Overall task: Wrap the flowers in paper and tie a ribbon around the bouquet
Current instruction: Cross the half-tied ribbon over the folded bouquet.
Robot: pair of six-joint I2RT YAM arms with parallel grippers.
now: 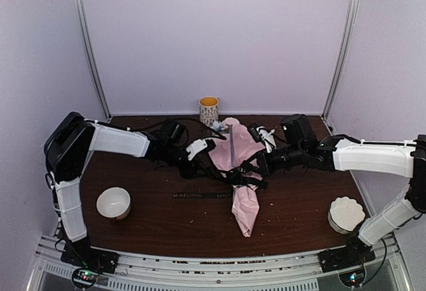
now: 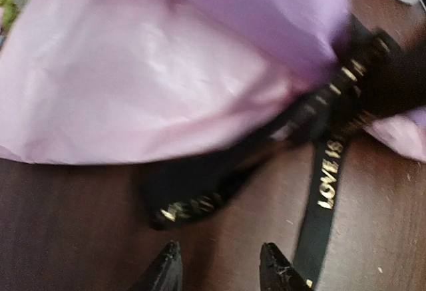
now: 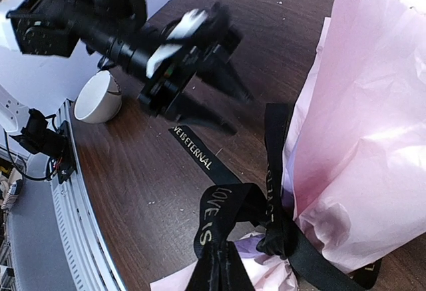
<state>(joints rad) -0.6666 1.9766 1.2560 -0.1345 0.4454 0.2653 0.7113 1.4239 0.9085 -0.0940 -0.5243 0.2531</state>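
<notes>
While the right gripper (image 1: 261, 166) is pinched shut on the ribbon (image 3: 216, 228), the bouquet (image 1: 245, 208) lies mid-table (image 1: 146, 218), tip toward the near edge, with a loose ribbon loop just ahead of the parted, empty left gripper (image 2: 219, 256).

On table (image 1: 299, 204): ribbon (image 1: 243, 179) around bouquet (image 1: 244, 212), mug (image 1: 209, 111) behind

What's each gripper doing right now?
Left gripper: open, holding nothing.
Right gripper: closed on the ribbon.

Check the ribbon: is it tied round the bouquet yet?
Not yet: the ribbon circles the bouquet at its waist, the knot unfinished, one loop showing.
</notes>
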